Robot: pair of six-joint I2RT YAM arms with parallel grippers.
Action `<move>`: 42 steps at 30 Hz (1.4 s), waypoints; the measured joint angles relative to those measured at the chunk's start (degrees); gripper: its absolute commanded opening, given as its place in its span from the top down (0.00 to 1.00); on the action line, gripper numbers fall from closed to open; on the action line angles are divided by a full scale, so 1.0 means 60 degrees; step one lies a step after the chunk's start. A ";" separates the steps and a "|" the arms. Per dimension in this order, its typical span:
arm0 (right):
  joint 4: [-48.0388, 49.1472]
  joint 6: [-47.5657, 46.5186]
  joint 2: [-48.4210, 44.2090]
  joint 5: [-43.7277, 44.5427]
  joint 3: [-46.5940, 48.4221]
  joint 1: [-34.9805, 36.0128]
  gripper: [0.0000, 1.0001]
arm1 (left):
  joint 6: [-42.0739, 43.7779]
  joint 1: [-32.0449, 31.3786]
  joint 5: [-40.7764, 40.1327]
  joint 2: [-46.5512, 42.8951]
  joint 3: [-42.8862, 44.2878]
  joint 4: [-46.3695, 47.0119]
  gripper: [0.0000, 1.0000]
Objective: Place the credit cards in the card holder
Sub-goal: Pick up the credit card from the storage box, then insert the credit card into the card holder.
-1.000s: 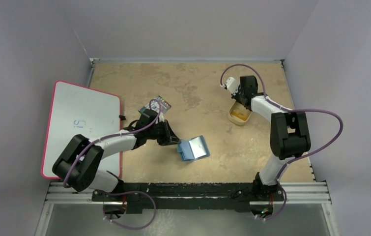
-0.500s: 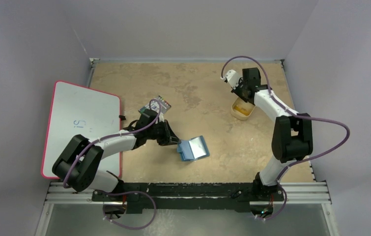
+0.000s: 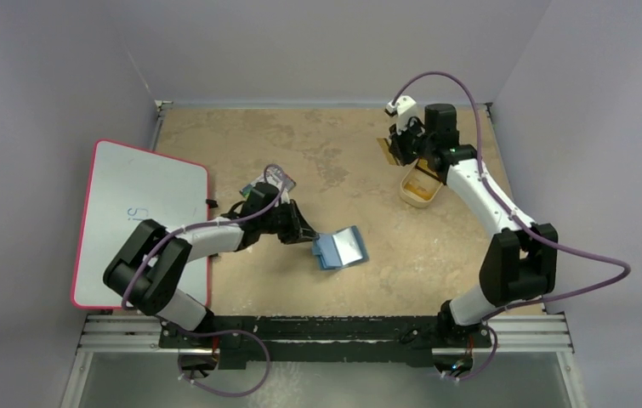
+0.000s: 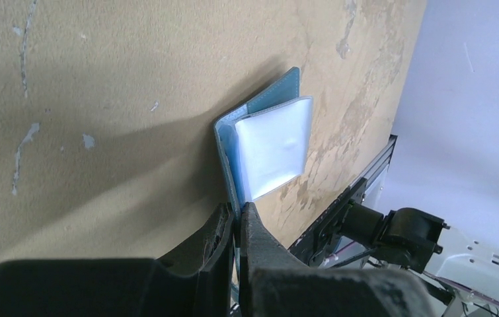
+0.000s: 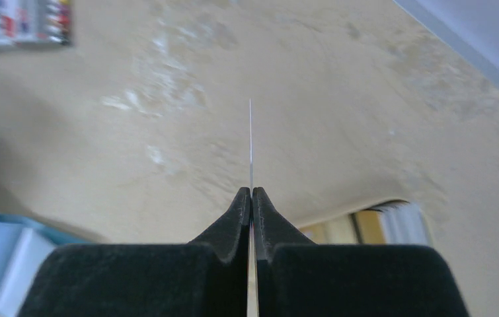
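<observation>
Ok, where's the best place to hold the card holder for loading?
By the edge of its teal cover, from the left, as the left gripper holds the card holder now: it is open, so that leaves the pockets clear.

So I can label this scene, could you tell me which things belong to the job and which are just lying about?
Job: teal-blue bifold card holder, in the left gripper; thin orange-yellow card, in the right gripper; more cards in the shallow tan tray.
Lying about: pink-rimmed white board; flat pack with multicoloured stripes.
</observation>
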 measured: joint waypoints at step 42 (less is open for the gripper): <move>0.3016 0.9205 -0.2550 -0.2346 -0.5005 0.2601 1.00 | -0.0004 0.0000 -0.0557 0.0532 0.0248 -0.0091 1.00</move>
